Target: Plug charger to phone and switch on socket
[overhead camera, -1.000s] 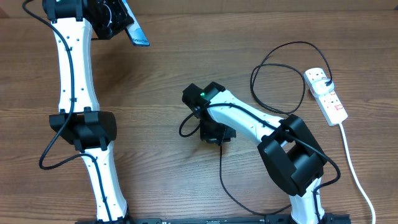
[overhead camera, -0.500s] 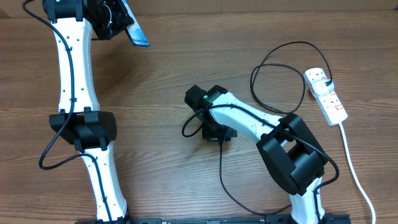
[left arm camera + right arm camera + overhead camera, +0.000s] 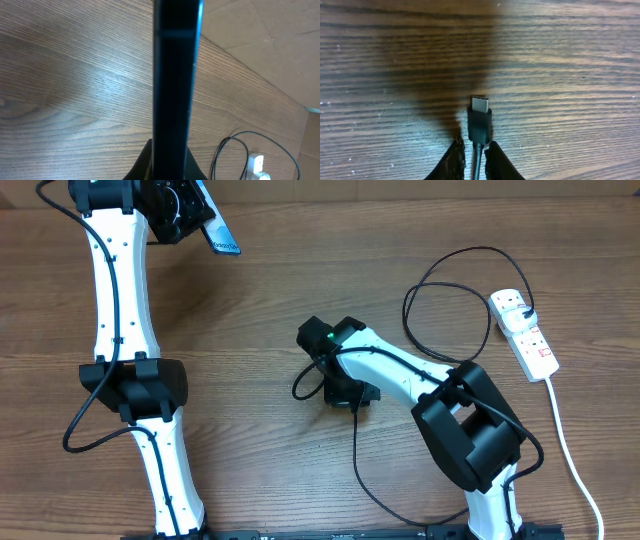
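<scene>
The phone [image 3: 216, 232] hangs above the table's far left, blue screen tilted, with my left gripper [image 3: 186, 216] shut on it. The left wrist view shows the phone [image 3: 173, 75] edge-on as a dark upright bar rising from the left gripper [image 3: 170, 167]. At the table's middle my right gripper [image 3: 345, 396] is low over the wood. In the right wrist view the right gripper [image 3: 476, 156] is partly open around the charger's thin black cable, just behind the connector tip [image 3: 480, 120], which points away over the wood. The white socket [image 3: 525, 330] lies at the far right.
The charger's black cable [image 3: 440, 275] loops from the plug on the socket toward the middle, and another stretch [image 3: 356, 465] runs toward the near edge. The socket's thick white cord [image 3: 572, 455] trails down the right side. The socket [image 3: 256, 167] also shows in the left wrist view.
My right gripper has shifted slightly to the right and its jaws have narrowed around the cable. The left arm and the phone have not moved.
</scene>
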You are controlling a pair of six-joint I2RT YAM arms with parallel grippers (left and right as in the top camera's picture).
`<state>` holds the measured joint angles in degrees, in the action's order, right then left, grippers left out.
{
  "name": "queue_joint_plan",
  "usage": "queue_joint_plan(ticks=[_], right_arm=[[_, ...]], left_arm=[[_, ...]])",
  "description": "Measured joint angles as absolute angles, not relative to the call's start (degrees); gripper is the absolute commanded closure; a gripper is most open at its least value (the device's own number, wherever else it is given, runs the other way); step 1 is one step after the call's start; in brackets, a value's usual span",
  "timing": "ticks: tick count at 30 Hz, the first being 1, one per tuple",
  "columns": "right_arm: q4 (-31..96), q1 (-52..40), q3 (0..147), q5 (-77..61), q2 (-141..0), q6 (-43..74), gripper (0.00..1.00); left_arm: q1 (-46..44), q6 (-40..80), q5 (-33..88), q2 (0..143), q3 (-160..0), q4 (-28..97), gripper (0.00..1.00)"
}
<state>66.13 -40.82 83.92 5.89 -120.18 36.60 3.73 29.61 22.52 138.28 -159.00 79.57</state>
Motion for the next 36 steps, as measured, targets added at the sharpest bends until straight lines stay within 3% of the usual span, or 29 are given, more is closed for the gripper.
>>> queue_joint_plan(ticks=[36], right_arm=[[64.7,-37.8,83.9,1.5,-120.2,32.1,0.90]], left_arm=[[3.7,29.6,22.5,138.3,-159.0,79.7,0.96]])
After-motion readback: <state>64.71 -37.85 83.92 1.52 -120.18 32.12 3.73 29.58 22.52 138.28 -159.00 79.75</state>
